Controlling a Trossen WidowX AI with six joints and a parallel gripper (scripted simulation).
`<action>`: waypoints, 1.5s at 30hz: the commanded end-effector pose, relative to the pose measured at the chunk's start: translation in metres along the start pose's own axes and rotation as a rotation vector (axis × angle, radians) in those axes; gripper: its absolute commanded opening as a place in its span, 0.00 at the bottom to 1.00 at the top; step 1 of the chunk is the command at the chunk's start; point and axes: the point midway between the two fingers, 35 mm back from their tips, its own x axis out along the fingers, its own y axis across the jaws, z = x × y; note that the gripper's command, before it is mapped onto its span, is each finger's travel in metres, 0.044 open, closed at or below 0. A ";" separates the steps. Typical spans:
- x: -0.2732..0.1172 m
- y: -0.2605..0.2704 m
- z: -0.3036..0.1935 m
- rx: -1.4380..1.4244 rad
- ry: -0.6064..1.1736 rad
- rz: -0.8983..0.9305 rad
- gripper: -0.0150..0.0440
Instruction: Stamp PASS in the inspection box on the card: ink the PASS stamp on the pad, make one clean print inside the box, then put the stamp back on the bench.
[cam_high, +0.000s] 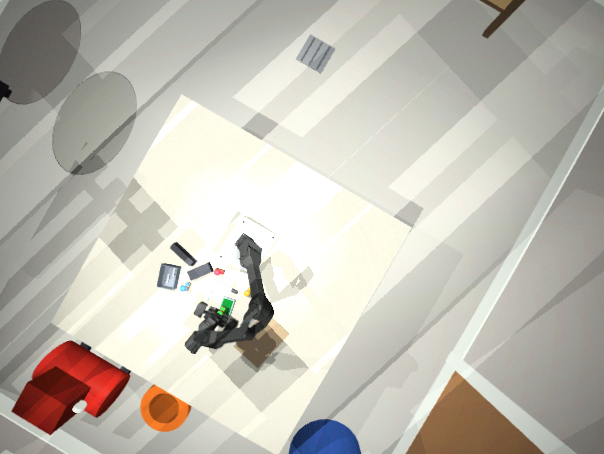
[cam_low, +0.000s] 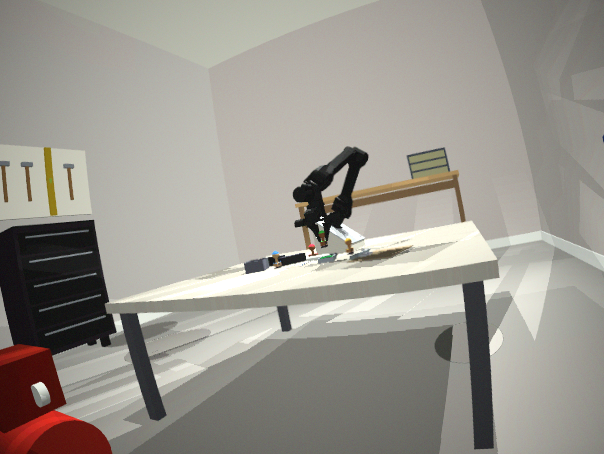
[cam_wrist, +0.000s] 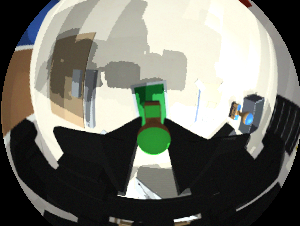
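Note:
My gripper (cam_high: 221, 312) (cam_low: 323, 241) (cam_wrist: 153, 121) is shut on the green-knobbed stamp (cam_low: 322, 234) (cam_wrist: 154, 141), which has a brown body and hangs upright. It is held above the bench, over or close beside the green ink pad (cam_high: 228, 303) (cam_low: 327, 257) (cam_wrist: 158, 94), with a gap visible in the exterior view. In the wrist view the stamp covers the near part of the pad. The stamp's face is hidden. The card and its inspection box are washed out by glare; I cannot tell whether a print is there.
A red-knobbed stamp (cam_high: 219, 272) (cam_low: 312, 247), a blue-knobbed one (cam_high: 185, 286) (cam_low: 275, 255) (cam_wrist: 247, 118) and a yellow-knobbed one (cam_high: 247, 292) (cam_low: 348, 242) stand around the pad. Two dark blocks (cam_high: 183, 254) (cam_high: 200, 271) and a grey bin lie beyond. A brown board (cam_wrist: 61, 75) lies beside the arm.

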 end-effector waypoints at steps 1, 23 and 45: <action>0.005 0.000 -0.002 0.004 0.005 0.002 0.25; 0.019 0.000 -0.002 0.003 0.005 0.003 0.25; 0.034 0.001 -0.003 0.000 0.006 0.005 0.25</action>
